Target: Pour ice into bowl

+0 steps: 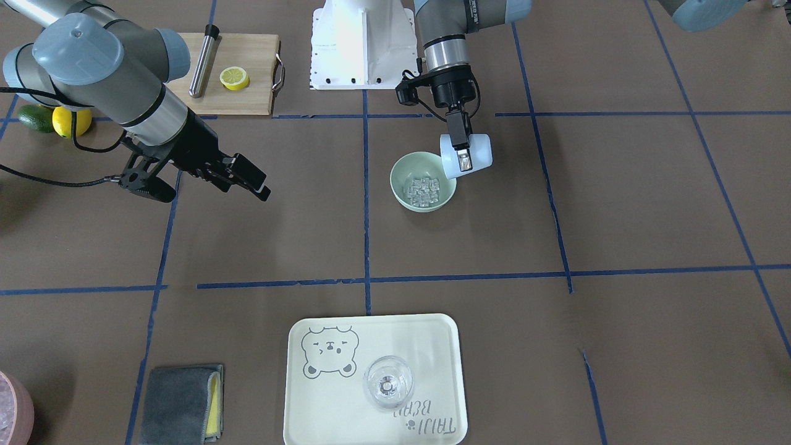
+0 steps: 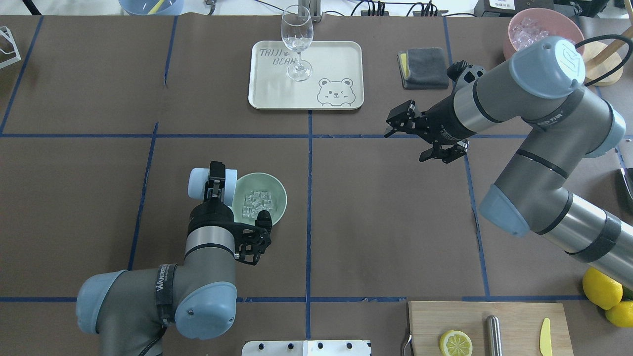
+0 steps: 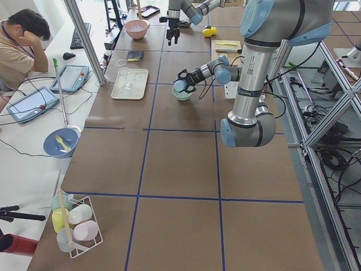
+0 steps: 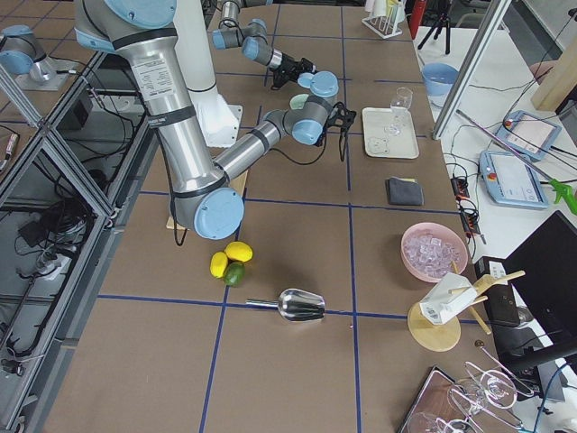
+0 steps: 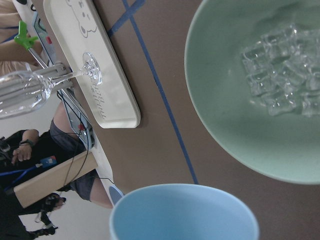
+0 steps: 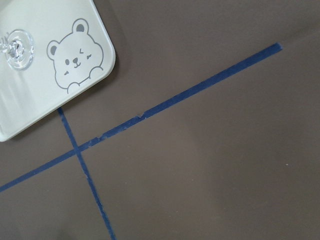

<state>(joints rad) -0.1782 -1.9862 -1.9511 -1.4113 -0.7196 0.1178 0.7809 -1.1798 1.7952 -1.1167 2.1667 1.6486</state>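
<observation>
The pale mint-green bowl (image 1: 405, 170) stands on the brown table near the middle and holds a small heap of clear ice cubes (image 1: 422, 189). My left gripper (image 1: 462, 154) is shut on a light blue cup (image 1: 479, 151), which lies tipped on its side with its mouth over the bowl's rim. In the overhead view the cup (image 2: 198, 182) is left of the bowl (image 2: 277, 195), with the ice (image 2: 257, 203) inside the bowl. The left wrist view shows the cup's rim (image 5: 185, 210), the bowl (image 5: 225, 125) and the ice (image 5: 282, 75). My right gripper (image 2: 395, 123) hovers open and empty, far from the bowl.
A cream tray (image 2: 346, 54) with a wine glass (image 2: 296, 39) is at the far side. A grey cloth (image 2: 425, 66) and a pink container (image 2: 514, 44) are at the far right. A cutting board (image 2: 514, 316) with a lemon slice (image 2: 455, 342), a metal rod and lemons (image 2: 601, 288) is near my right base.
</observation>
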